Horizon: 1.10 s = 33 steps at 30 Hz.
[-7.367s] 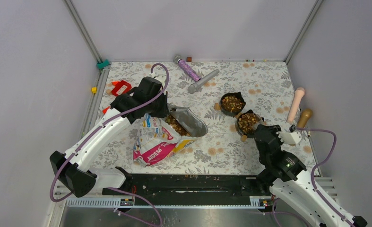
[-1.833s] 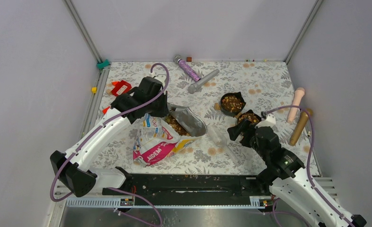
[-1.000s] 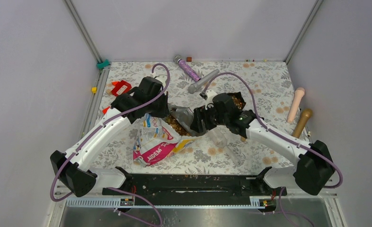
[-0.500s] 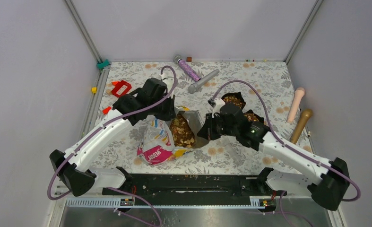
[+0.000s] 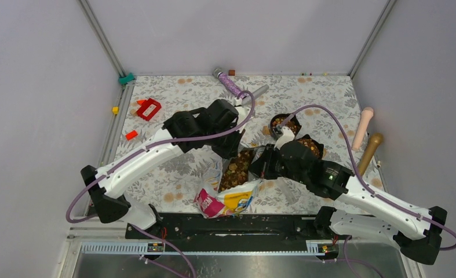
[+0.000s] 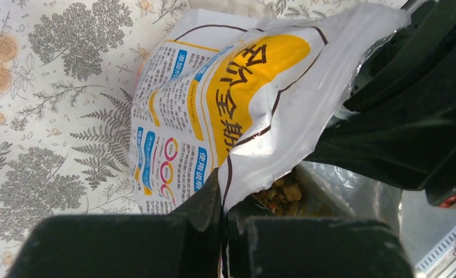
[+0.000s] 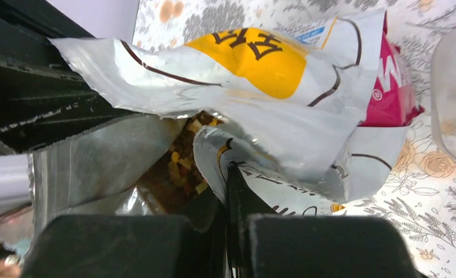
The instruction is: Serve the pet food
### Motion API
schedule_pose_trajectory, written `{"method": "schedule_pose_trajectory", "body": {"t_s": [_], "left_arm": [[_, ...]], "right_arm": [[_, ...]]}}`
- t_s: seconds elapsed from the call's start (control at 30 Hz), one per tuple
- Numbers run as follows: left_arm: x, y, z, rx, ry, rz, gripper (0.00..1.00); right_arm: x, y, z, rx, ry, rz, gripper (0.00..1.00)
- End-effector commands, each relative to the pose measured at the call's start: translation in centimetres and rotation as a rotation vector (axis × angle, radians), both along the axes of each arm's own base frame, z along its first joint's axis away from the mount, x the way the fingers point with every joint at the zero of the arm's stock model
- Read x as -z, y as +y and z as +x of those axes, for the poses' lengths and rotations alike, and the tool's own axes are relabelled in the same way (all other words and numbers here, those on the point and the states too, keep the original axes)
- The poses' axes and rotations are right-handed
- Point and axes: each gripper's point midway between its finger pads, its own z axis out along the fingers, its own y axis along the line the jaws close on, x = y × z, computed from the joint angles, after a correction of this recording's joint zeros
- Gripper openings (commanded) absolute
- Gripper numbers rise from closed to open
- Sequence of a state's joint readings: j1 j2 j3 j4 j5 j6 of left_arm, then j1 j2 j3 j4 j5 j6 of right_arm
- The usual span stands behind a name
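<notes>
A white, yellow and pink pet food bag [image 5: 228,196] hangs open-topped between my two arms, its base near the front of the mat. Brown and orange pet food [image 5: 235,171] shows in its mouth. My left gripper [image 5: 234,155] is shut on the bag's far left rim. My right gripper [image 5: 262,168] is shut on the right rim. In the left wrist view, my left gripper [image 6: 224,200] pinches the bag [image 6: 237,104] edge, with pet food [image 6: 280,194] just inside. The right wrist view has my right gripper [image 7: 228,179] clamping the bag [image 7: 254,81] beside pet food [image 7: 179,165].
Two black bowls [image 5: 284,123] [image 5: 311,145] holding kibble sit behind my right arm. A red piece [image 5: 148,108], a purple tube [image 5: 230,84] and a grey cylinder [image 5: 255,92] lie at the back, and two pale and brown sticks [image 5: 363,127] [image 5: 370,152] at the right. A clear container [image 7: 454,92] stands beside the bag.
My right gripper has closed on the bag's rim. Both arms have carried the bag right and toward the front edge, and its mouth is now pulled open and facing up.
</notes>
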<state>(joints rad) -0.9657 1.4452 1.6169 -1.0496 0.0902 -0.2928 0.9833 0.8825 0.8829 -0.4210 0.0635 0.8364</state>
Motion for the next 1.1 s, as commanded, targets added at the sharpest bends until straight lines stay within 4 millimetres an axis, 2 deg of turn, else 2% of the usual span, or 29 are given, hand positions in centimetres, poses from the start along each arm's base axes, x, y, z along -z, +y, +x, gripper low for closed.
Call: {"method": "schedule_pose_trajectory", "body": {"t_s": [0.0, 0.1, 0.13, 0.2, 0.27, 0.33, 0.4, 0.43, 0.47, 0.67, 0.77, 0.9, 1.0, 1.07], "left_arm": [[-6.1, -3.5, -0.9, 0.091, -0.062, -0.185, 0.0], [-6.5, -3.4, -0.5, 0.088, -0.092, -0.182, 0.0], [-6.6, -3.2, -0.4, 0.082, -0.101, -0.178, 0.05], [-6.9, -2.6, -0.2, 0.066, -0.118, -0.171, 0.25], [-7.6, -1.9, -0.4, 0.058, -0.134, -0.176, 0.53], [-8.6, -1.3, -1.0, 0.07, -0.15, -0.204, 0.67], [-9.2, -0.6, -2.2, 0.097, -0.144, -0.238, 0.75], [-9.3, 0.0, -2.7, 0.094, -0.141, -0.245, 0.89], [-9.4, 1.0, -3.1, 0.074, -0.145, -0.251, 0.95], [-6.8, 6.1, -5.6, -0.07, -0.087, -0.256, 0.99], [-6.5, 7.8, -6.7, -0.118, -0.069, -0.305, 0.99], [-5.7, 7.1, -8.0, -0.076, -0.006, -0.333, 0.99], [-5.2, 5.5, -7.9, -0.045, 0.023, -0.317, 0.98], [-5.1, 4.0, -8.1, -0.003, 0.047, -0.311, 0.94]], "right_arm": [[-11.1, 0.7, 5.8, 0.323, -0.255, 0.342, 0.0], [-12.5, -0.7, 7.0, 0.434, -0.299, 0.38, 0.0], [-12.7, -1.2, 7.2, 0.467, -0.31, 0.388, 0.0], [-12.7, -2.0, 7.7, 0.512, -0.324, 0.375, 0.0], [-12.4, -2.3, 7.9, 0.526, -0.334, 0.351, 0.0], [-11.6, -2.3, 7.9, 0.526, -0.329, 0.327, 0.0], [-10.9, -2.1, 7.9, 0.521, -0.318, 0.323, 0.0], [-10.6, -2.0, 7.9, 0.517, -0.313, 0.315, 0.0], [-10.4, -2.0, 7.8, 0.514, -0.309, 0.307, 0.0], [-10.1, -2.1, 7.9, 0.515, -0.313, 0.287, 0.01], [-9.9, -2.0, 7.9, 0.513, -0.31, 0.282, 0.02], [-9.7, -1.4, 7.9, 0.501, -0.299, 0.29, 0.02], [-9.6, -1.0, 8.0, 0.495, -0.291, 0.29, 0.02], [-9.8, -0.9, 8.1, 0.493, -0.298, 0.285, 0.02]]}}
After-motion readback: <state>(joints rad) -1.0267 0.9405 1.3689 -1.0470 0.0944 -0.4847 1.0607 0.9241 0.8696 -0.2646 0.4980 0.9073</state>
